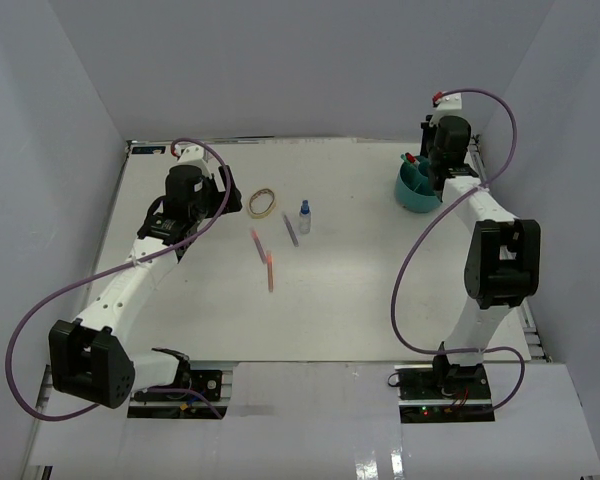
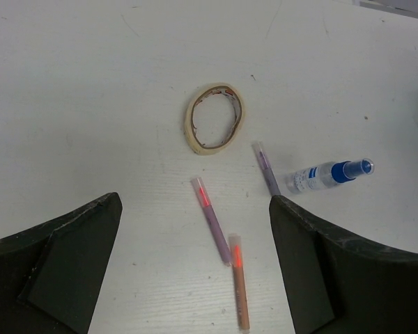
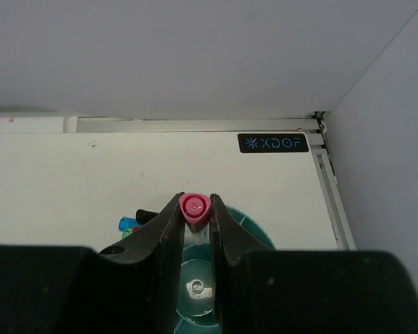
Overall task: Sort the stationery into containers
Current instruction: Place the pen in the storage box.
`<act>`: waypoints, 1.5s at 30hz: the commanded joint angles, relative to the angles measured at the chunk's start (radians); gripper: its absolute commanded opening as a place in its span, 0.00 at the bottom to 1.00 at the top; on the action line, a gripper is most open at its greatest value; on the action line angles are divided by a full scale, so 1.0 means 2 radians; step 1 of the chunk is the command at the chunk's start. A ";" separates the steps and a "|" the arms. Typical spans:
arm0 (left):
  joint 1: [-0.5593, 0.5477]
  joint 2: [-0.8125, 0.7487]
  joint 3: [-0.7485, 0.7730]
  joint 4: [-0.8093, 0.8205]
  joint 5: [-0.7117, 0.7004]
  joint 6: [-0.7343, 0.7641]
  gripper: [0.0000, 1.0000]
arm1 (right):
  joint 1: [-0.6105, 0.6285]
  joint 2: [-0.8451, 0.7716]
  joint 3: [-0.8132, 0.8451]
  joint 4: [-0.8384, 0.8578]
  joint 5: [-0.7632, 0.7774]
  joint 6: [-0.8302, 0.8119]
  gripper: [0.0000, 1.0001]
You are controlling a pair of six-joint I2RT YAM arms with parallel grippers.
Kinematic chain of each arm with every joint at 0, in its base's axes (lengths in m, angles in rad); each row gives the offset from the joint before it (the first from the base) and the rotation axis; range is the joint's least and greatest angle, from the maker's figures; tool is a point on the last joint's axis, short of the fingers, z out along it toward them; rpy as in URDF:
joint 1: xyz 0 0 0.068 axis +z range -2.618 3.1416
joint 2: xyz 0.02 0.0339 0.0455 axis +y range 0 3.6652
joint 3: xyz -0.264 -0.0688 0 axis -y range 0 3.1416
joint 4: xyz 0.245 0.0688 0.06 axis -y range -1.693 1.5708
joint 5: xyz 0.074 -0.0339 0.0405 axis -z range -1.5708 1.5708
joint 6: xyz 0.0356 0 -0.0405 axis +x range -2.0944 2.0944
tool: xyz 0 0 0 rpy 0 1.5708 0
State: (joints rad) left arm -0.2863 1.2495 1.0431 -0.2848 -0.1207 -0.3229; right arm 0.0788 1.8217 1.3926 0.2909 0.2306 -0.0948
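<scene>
My right gripper (image 3: 195,217) is shut on a pink-capped pen (image 3: 195,206), held upright over the round teal organiser (image 3: 259,235), which stands at the table's far right (image 1: 412,196). Blue, green and black pen ends (image 3: 130,224) stick out of its left side. My left gripper (image 2: 195,202) is open and empty above the table. Below it lie a roll of tan masking tape (image 2: 214,119), a clear blue-capped bottle (image 2: 327,175), a purple red-capped pen (image 2: 213,221), an orange pen (image 2: 240,285) and a thin purple pen (image 2: 267,170). No eraser shows.
White walls close in the table on three sides. A metal rail (image 3: 195,125) runs along the back edge, with a black label (image 3: 273,142) near the right corner. Purple cables (image 1: 420,250) loop from both arms.
</scene>
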 commanded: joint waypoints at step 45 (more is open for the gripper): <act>-0.001 -0.014 0.004 0.002 0.014 0.004 0.98 | -0.002 -0.031 0.022 -0.036 -0.077 -0.009 0.59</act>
State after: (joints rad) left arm -0.2863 1.2495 1.0431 -0.2848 -0.1040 -0.3191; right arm 0.0788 1.8690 1.4181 0.2008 0.1299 -0.1322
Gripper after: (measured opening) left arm 0.979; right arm 0.579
